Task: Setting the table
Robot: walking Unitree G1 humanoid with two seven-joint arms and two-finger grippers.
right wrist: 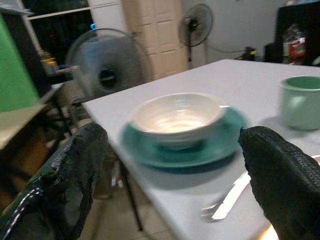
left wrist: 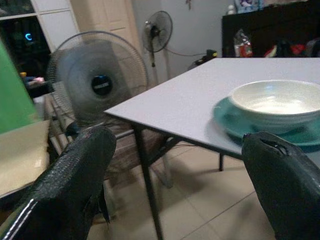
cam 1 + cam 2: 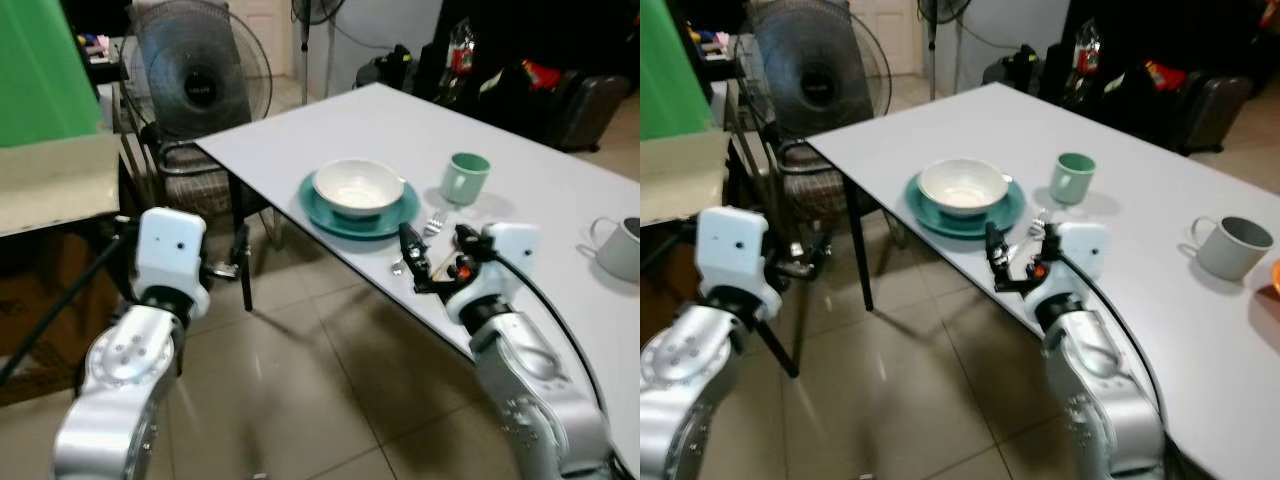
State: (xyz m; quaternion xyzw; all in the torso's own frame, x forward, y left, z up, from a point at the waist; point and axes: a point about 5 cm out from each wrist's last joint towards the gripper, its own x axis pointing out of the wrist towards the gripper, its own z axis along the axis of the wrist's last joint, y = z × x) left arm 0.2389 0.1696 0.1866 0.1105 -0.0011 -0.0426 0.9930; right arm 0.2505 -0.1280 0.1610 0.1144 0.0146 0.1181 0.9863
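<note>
Right gripper (image 1: pixel 170 175) over near edge of white rectangular table (image 3: pixel 400 120), black fingers spread wide, holding nothing. Silver metal fork (image 1: pixel 230 197) just beneath, partly hidden by finger. Beyond: white ceramic bowl (image 3: pixel 358 186) on teal round plate (image 3: pixel 325 212); mint green mug (image 3: pixel 465 177) beside. Grey mug (image 3: pixel 618 247) cut off at frame edge. Left gripper (image 2: pixel 180 175) off table over tiled floor, fingers wide apart, empty.

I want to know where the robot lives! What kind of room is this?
Probably a dining spot in someone's home: a white table set with a bowl on a teal plate, a green mug, a fork, and a standing fan on the tiled floor.
</note>
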